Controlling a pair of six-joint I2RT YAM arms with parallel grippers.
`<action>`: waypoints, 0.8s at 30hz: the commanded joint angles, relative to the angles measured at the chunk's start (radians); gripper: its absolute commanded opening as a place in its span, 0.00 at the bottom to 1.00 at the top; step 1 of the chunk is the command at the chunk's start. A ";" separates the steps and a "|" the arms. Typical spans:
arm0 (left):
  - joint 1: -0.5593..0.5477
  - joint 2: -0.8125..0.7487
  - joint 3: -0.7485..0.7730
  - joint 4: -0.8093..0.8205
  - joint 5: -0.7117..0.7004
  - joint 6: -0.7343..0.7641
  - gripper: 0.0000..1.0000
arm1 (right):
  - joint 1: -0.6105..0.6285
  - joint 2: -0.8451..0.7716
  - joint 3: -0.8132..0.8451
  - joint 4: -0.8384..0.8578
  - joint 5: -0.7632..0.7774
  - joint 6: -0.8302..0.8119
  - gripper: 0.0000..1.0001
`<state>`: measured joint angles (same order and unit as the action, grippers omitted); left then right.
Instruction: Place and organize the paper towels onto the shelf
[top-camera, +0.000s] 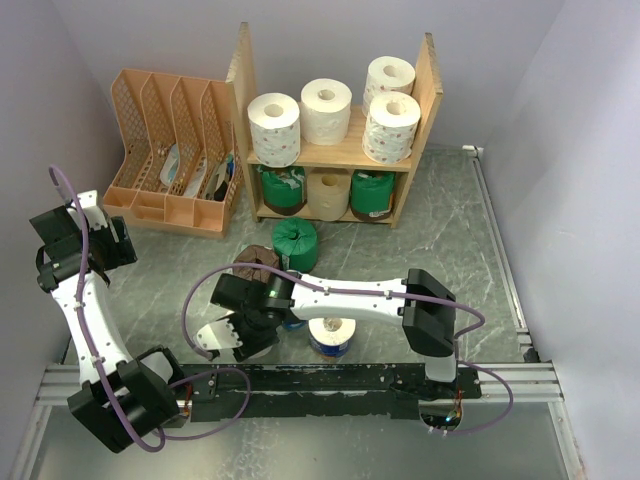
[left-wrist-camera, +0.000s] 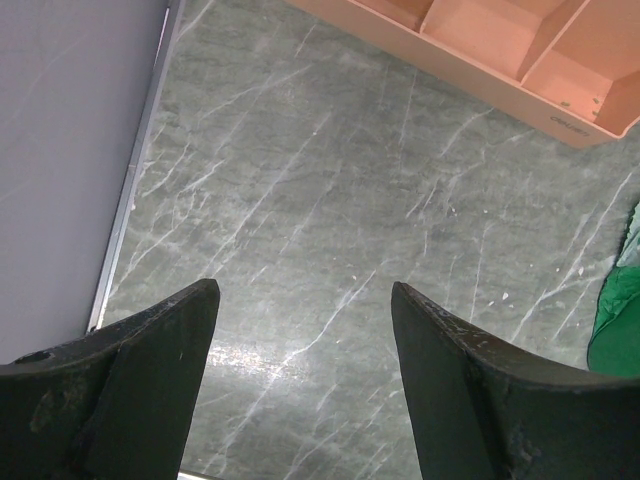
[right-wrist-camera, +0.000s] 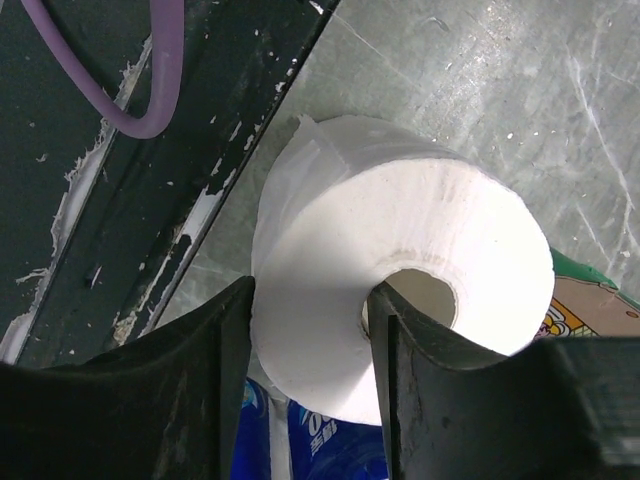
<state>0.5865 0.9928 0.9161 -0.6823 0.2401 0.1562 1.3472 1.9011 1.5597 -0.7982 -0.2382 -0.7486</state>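
right end effector (right-wrist-camera: 312, 300): clamped on the wall of a white roll (right-wrist-camera: 400, 230), one finger in the centre hole, the other against the outside.
white roll: low over the table (top-camera: 450, 230), just beside the dark rail (right-wrist-camera: 90, 200) at the near edge; resting or barely raised, impossible to tell.
left end effector (left-wrist-camera: 305, 290): released, jaws wide, nothing between them; above bare table near the file organizer (left-wrist-camera: 480, 50), well apart from any roll.
shelf (top-camera: 428, 75): at the back of the table, right of the file organizer.
done: upper-tier rolls (top-camera: 326, 108), four white, one behind or atop the others; lower-tier rolls (top-camera: 329, 192), green, pale, green, side by side.
left: the white roll in the grasp, plus green roll (top-camera: 295, 243), brown roll (top-camera: 255, 262) and blue-wrapped roll (top-camera: 330, 337), loose in front of the shelf.
progress: judged past halfway; seven shelved, at least four to go.
room: lower tier apparently full across; stacking on top probably needed.
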 joint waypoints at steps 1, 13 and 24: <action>0.012 0.000 0.009 0.004 0.025 0.011 0.81 | -0.007 0.025 0.034 -0.011 0.013 -0.009 0.44; 0.011 0.007 0.009 0.000 0.029 0.014 0.81 | -0.030 -0.011 0.146 -0.156 -0.007 -0.017 0.00; 0.011 0.007 0.009 0.006 0.000 0.000 0.84 | -0.096 -0.075 0.378 -0.302 0.047 -0.041 0.00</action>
<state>0.5865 0.9977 0.9161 -0.6823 0.2394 0.1574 1.2713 1.8648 1.7824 -1.0431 -0.2237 -0.7719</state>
